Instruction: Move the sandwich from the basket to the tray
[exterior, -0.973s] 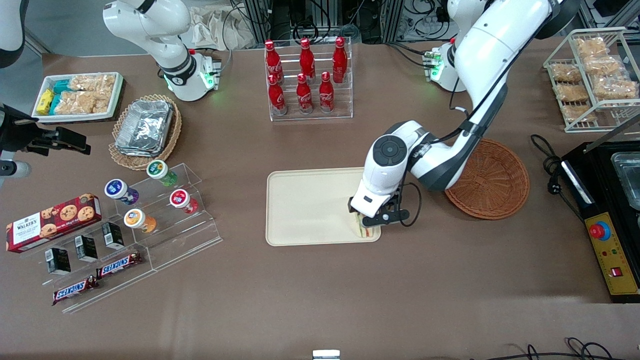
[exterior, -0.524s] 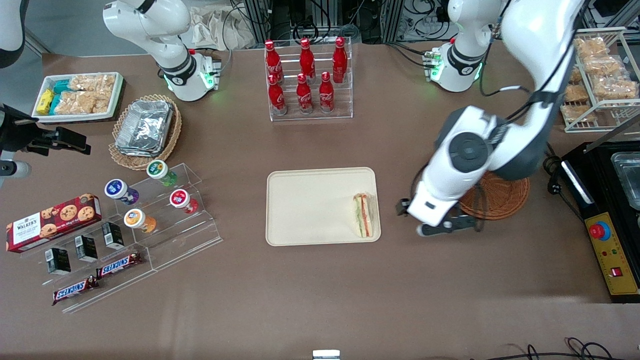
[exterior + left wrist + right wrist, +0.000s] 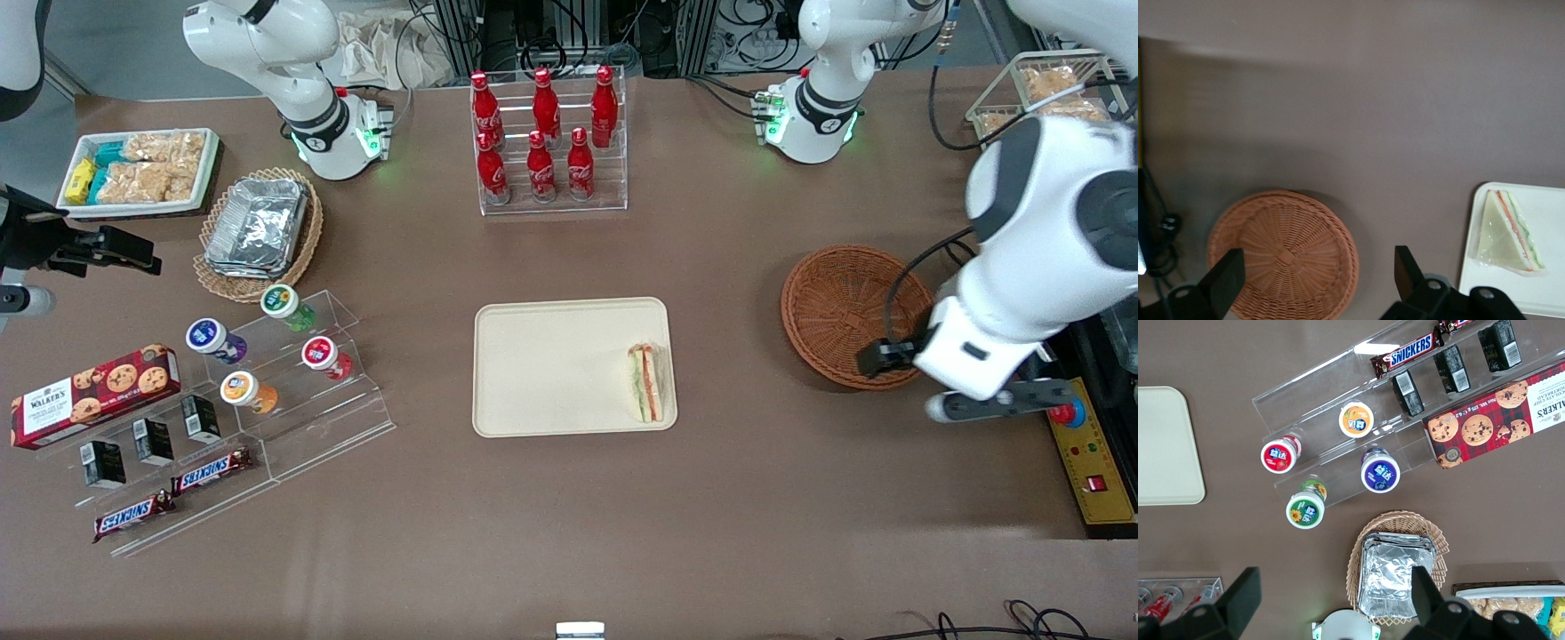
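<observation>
The sandwich (image 3: pixel 646 382) (image 3: pixel 1508 233) lies on the cream tray (image 3: pixel 551 364) (image 3: pixel 1555 287), in the corner nearest the basket and the front camera. Nothing lies in the reddish-brown wicker basket (image 3: pixel 845 311) (image 3: pixel 1281 253), which stands beside the tray toward the working arm's end of the table. My left gripper (image 3: pixel 933 384) (image 3: pixel 1316 270) hangs high over the basket's rim at the working arm's end. It is open and holds nothing, and part of the basket shows between its fingers in the left wrist view.
A black and yellow control box (image 3: pixel 1089 444) with a red button stands by the gripper, with a black cable (image 3: pixel 969 284) beside the basket. A bottle rack (image 3: pixel 547 133) stands farther back. Clear shelves of snacks (image 3: pixel 293 373) lie toward the parked arm's end.
The gripper let go of the sandwich on the tray, rose and swung away to the basket toward the working arm's end. The sandwich has stayed where it was set down.
</observation>
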Controlling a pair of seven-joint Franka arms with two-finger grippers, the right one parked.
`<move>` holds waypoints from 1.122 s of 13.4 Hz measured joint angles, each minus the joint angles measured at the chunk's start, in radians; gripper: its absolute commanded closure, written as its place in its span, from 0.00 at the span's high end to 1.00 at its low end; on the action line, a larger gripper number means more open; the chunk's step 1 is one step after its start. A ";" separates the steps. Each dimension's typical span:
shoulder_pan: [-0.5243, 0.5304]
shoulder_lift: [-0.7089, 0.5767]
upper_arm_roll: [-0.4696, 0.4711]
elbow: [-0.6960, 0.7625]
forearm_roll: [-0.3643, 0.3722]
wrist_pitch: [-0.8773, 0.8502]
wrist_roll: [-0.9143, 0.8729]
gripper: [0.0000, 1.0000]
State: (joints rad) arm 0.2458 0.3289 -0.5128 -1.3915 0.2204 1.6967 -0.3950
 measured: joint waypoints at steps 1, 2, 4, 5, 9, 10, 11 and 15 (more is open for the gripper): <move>0.012 -0.003 0.000 0.018 0.000 -0.009 0.007 0.99; 0.023 -0.006 0.001 0.026 0.000 -0.011 0.009 0.99; 0.063 -0.019 0.002 0.035 -0.001 -0.020 0.010 0.99; 0.085 -0.029 0.002 0.036 -0.008 -0.035 0.015 0.99; -0.022 -0.095 0.183 0.040 -0.093 -0.072 0.070 0.99; -0.114 -0.114 0.314 0.043 -0.141 -0.083 0.128 0.99; -0.196 -0.128 0.438 0.048 -0.187 -0.087 0.185 0.99; -0.340 -0.161 0.624 0.052 -0.230 -0.090 0.277 0.99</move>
State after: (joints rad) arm -0.0939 0.1675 0.1115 -1.3400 -0.0096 1.6066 -0.1179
